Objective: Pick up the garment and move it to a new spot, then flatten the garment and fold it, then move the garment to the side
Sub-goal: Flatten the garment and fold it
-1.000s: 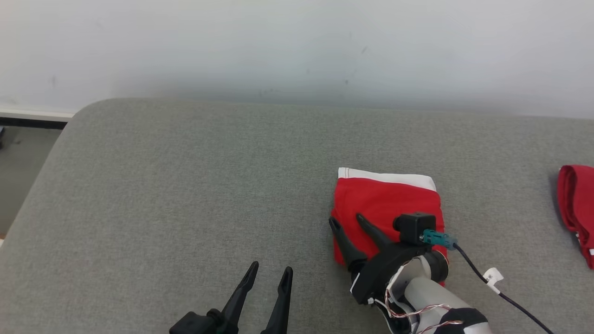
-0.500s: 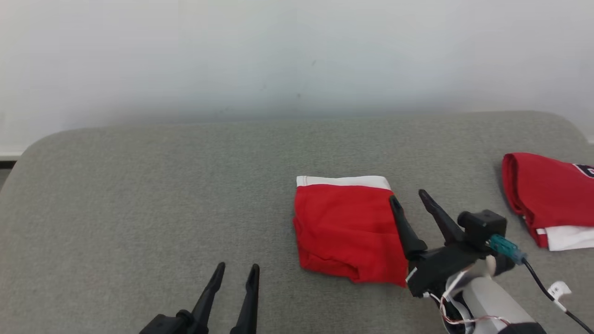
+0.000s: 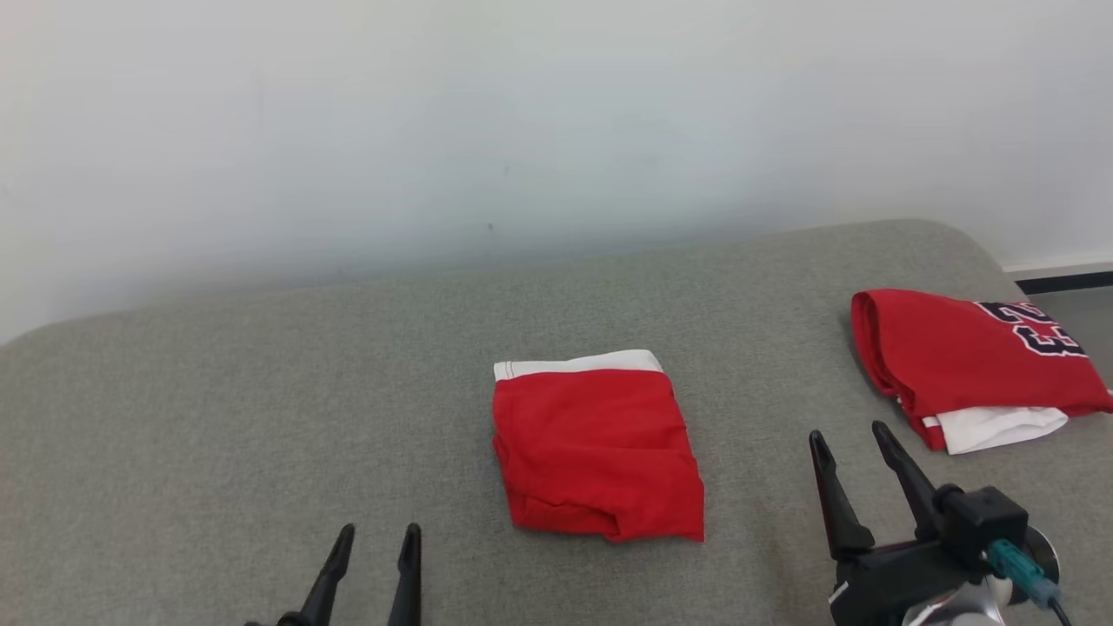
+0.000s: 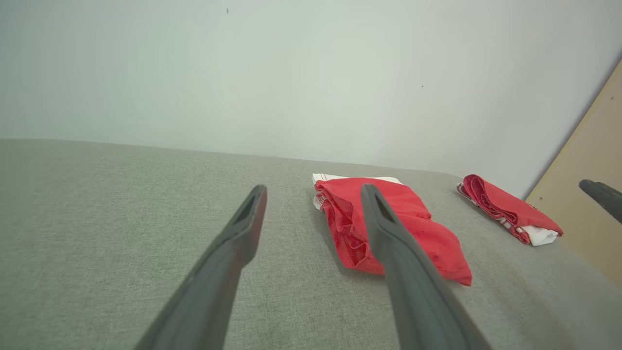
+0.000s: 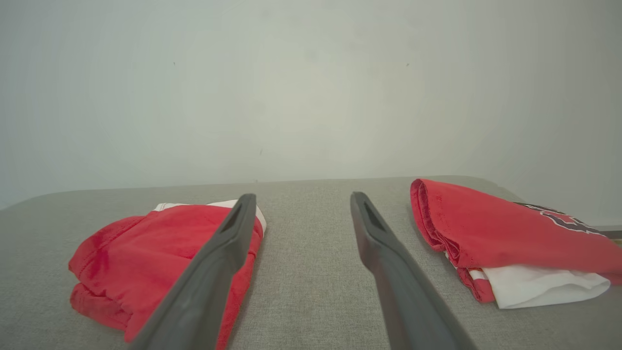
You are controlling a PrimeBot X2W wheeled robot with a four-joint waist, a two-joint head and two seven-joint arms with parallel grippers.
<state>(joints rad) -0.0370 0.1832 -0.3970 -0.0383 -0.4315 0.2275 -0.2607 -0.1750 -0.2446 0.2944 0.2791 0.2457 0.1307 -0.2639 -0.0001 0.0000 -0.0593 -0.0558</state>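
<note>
you'll see a folded red numbered jersey lying on the grey cushion, with a white wall behind.

The folded garment is plain red with a white band along its far edge. The jersey is red over white, printed with what looks like black, white-edged numerals. The counter is flecked grey.

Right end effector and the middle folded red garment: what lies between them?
Bare grey cushion, nothing else, lies between the open right end effector and the folded red garment; the head view shows it.
</note>
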